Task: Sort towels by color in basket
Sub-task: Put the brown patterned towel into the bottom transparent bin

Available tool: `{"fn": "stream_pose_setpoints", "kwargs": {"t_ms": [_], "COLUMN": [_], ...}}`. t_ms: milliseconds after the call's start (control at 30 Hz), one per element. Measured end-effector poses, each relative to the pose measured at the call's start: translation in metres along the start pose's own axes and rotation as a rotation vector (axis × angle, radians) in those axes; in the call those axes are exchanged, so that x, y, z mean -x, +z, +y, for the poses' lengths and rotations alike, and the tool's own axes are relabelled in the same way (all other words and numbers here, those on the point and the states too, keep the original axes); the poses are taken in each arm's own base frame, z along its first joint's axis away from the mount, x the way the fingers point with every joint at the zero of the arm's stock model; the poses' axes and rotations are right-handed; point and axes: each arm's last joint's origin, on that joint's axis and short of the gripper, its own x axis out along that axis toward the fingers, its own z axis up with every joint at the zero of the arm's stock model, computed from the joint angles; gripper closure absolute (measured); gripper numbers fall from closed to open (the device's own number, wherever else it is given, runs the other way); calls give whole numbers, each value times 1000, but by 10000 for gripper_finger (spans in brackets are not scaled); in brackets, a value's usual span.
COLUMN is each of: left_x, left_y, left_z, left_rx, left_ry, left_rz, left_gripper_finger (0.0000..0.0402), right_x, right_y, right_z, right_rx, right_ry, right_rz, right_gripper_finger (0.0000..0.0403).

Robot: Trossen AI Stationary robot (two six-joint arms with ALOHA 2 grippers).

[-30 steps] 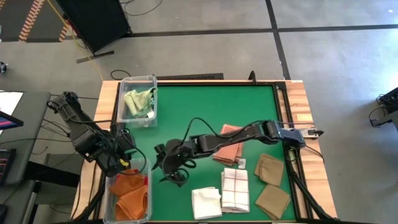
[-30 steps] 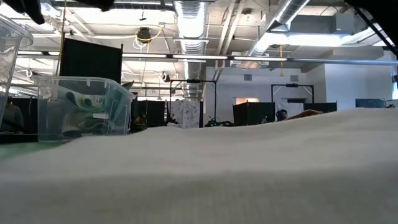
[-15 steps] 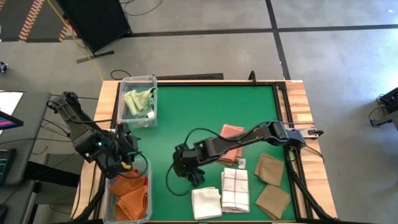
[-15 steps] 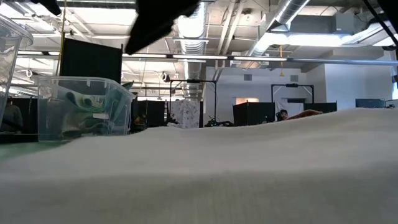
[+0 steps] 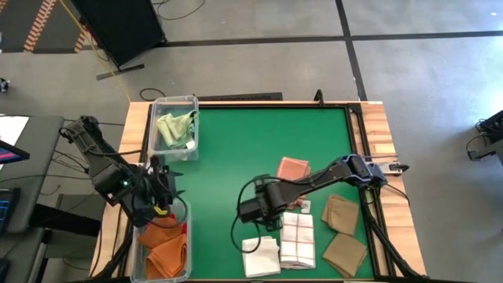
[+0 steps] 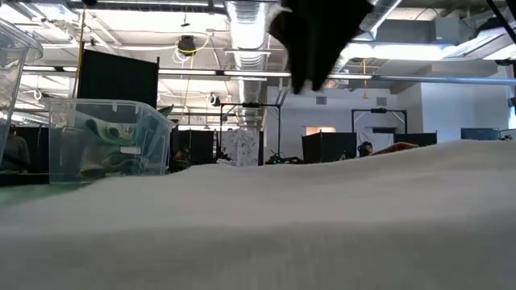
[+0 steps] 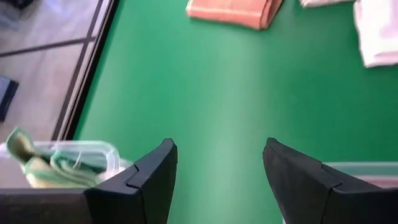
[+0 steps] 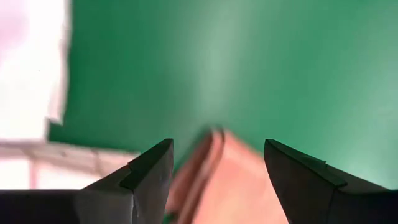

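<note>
Two clear plastic bins stand at the bench's left edge: the far bin (image 5: 174, 126) holds pale green crumpled cloths (image 5: 174, 128), and the near bin (image 5: 162, 244) holds rust-orange folded cloths (image 5: 165, 248). The left end effector (image 5: 163, 194) waits between them at that edge, fingers spread and empty, well apart from the remaining cloths. Further right, over the green bench (image 5: 236, 149), the right end effector (image 5: 253, 210) hangs with fingers spread wide and nothing between them; it is much the nearer of the two to the loose pile. Just beside it, toward the right arm's base, lies the salmon pink folded cloth (image 5: 292, 170), whose near edge shows between the fingers in the right wrist view. Nearer the front edge sit the white folded cloth (image 5: 260, 255) and the white-checked folded cloth (image 5: 298, 238), touching each other. Rightmost are two tan folded cloths (image 5: 342, 212), close to the bench's wooden right border. Bare green surface fills the middle and far side, so I judge there is ample room to carry a cloth leftward toward the bins.
</note>
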Motion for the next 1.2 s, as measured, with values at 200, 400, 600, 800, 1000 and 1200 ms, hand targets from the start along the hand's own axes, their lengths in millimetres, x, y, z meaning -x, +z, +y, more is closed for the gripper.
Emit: {"fn": "stream_pose_setpoints", "kwargs": {"t_ms": [200,400,600,800,1000,1200], "left_x": [0,0,0,0,0,0], "left_y": [5,6,6,6,7,7], "left_z": [-4,-4,-4,-4,-4,-4], "left_rx": [-27,-36,-36,-36,-27,-16], "left_ry": [-27,-24,-22,-15,-17,-14], "left_rz": [-49,-52,-54,-59,-68,-67], "left_gripper_finger": [176,176,176,176,176,176], "right_x": [-24,-35,-24,-19,-42,-69], "right_y": [-21,-43,-79,-124,-157,-165], "right_z": [6,11,-6,-27,-37,-37], "right_rx": [-33,-42,-175,-349,-457,-463], "right_ry": [-59,-68,-59,-30,30,52], "right_rz": [200,234,121,-31,-142,-180], "right_gripper_finger": [124,124,124,124,124,124]}}
